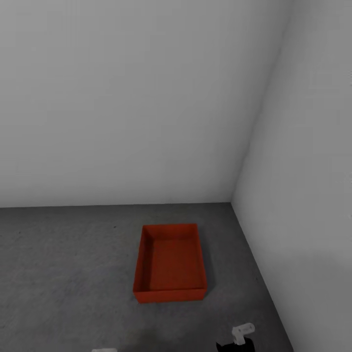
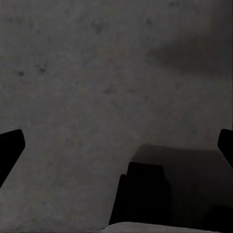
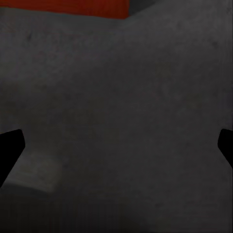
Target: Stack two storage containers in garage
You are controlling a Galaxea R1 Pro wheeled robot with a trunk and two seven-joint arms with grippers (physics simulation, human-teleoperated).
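one orange-red bin (image 1: 171, 264) sat open side up on the grey concrete floor (image 1: 63, 274), near the corner of two white walls (image 1: 122, 98), so the first placement looked done. the bin was empty and nothing was stacked on it; the second bin remained to be fetched and set on top, by my judgement. left gripper (image 2: 116, 145) and right gripper (image 3: 116, 145) both had fingers spread wide over bare floor, holding nothing. no labels, brands or writing were readable anywhere.
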